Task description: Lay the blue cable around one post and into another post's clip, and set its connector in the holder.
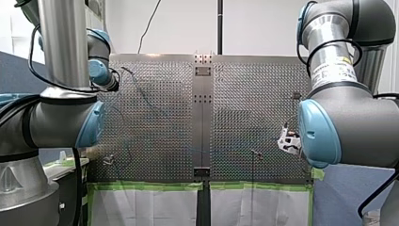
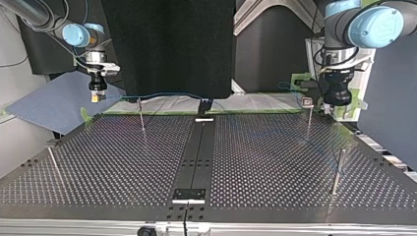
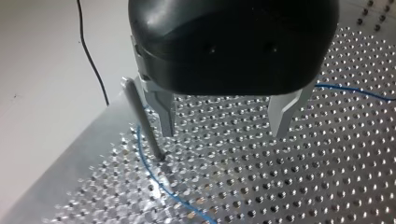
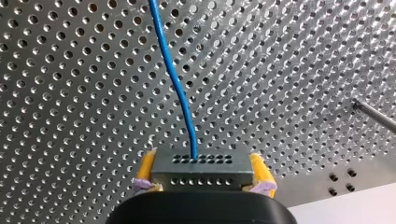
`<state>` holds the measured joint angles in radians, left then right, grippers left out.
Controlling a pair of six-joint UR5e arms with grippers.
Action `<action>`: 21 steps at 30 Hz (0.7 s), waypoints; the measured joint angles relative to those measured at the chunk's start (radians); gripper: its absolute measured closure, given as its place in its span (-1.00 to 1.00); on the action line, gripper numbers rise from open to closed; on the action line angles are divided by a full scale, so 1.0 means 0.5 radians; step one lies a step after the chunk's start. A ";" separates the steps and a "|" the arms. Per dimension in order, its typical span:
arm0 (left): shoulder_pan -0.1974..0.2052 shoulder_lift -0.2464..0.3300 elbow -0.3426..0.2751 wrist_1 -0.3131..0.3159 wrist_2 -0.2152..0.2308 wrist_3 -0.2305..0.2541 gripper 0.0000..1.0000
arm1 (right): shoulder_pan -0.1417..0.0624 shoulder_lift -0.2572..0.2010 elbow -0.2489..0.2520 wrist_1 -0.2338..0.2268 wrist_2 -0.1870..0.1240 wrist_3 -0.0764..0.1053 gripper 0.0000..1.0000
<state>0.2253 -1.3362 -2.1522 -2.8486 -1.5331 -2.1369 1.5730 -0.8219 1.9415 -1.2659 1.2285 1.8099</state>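
In the right wrist view my right gripper [image 4: 201, 179] is shut on the grey connector [image 4: 201, 169], its yellow pads [image 4: 261, 175] on both sides. The blue cable [image 4: 175, 79] leaves the connector and runs ahead over the perforated plate. At the top view's left, my right gripper [image 2: 98, 96] holds the connector above the table's far edge, and the cable [image 2: 162, 94] stretches toward the middle. My left gripper [image 3: 224, 129] stands open, metal fingers apart, just over the plate. A thin post [image 3: 142, 119] stands beside one finger, the cable [image 3: 156, 179] curving round its base. My left gripper [image 2: 337, 96] shows at the top view's right.
Several thin posts stand on the table: one near the far left [image 2: 141, 115], one with a small box on top [image 2: 308, 103], one at the near right [image 2: 337, 169], one at the near left [image 2: 54, 164]. A black plate [image 2: 189, 194] lies on the centre strip.
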 joint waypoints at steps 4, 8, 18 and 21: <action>0.000 0.065 0.004 -0.065 -0.065 0.065 -1.00 | 0.002 0.000 0.000 0.005 0.001 0.004 1.00; 0.000 0.121 0.016 -0.122 -0.122 0.122 -1.00 | 0.003 0.000 0.000 0.011 0.001 0.013 1.00; -0.009 0.221 0.128 -0.311 -0.311 0.311 -1.00 | 0.005 0.000 0.000 0.021 0.001 0.043 1.00; -0.013 0.221 0.136 -0.370 -0.353 0.370 -1.00 | 0.006 0.000 0.000 0.022 0.001 0.043 1.00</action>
<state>0.2187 -1.2259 -2.0842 -3.0336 -1.7097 -1.9518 1.5760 -0.8220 1.9415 -1.2551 1.2288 1.8316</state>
